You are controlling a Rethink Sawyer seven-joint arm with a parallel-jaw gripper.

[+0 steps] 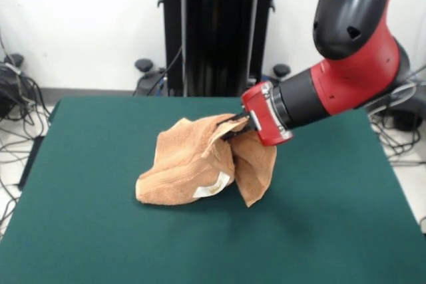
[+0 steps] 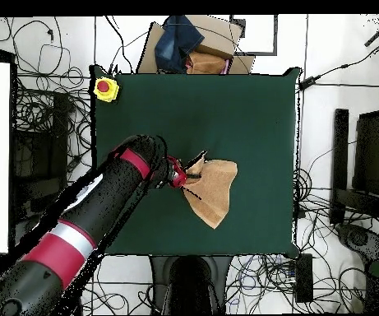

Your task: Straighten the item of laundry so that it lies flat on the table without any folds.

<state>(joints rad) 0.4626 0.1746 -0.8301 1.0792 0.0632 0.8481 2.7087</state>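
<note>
The towel (image 1: 193, 164) is nubby orange-tan terry cloth, the desk (image 1: 333, 217) matt green felt, the arm (image 1: 346, 78) glossy red and black plastic.

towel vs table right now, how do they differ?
The towel is orange-tan; the table is dark green. The towel is small and bunched in folds, partly lifted at the gripper; the table is large and flat. The towel shows a white label on one edge; the table top is plain. Both look soft and matte.
</note>
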